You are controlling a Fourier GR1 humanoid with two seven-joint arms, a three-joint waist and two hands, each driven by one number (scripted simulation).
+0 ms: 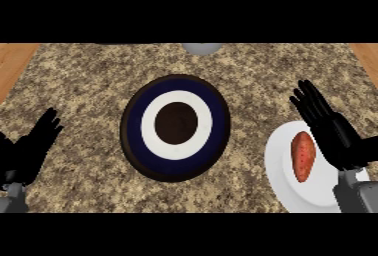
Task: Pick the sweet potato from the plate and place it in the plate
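Just sweet potato (303, 155) beside right hand (331, 131)

Speckled granite counter (81, 75), wood strips (16, 60) at both far edges

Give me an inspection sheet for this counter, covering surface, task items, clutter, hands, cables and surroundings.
Surface: speckled stone counter, wood strips at the far left and right.
Job's things: sweet potato lies on the white plate at right; dark plate with blue and white rings at centre holds nothing.
Clutter: grey object at the far edge, cut off by the view.
Hands: left hand open, resting at left; right hand open above the white plate, not touching the potato.
Cables: nothing seen.
Surroundings: nothing seen.
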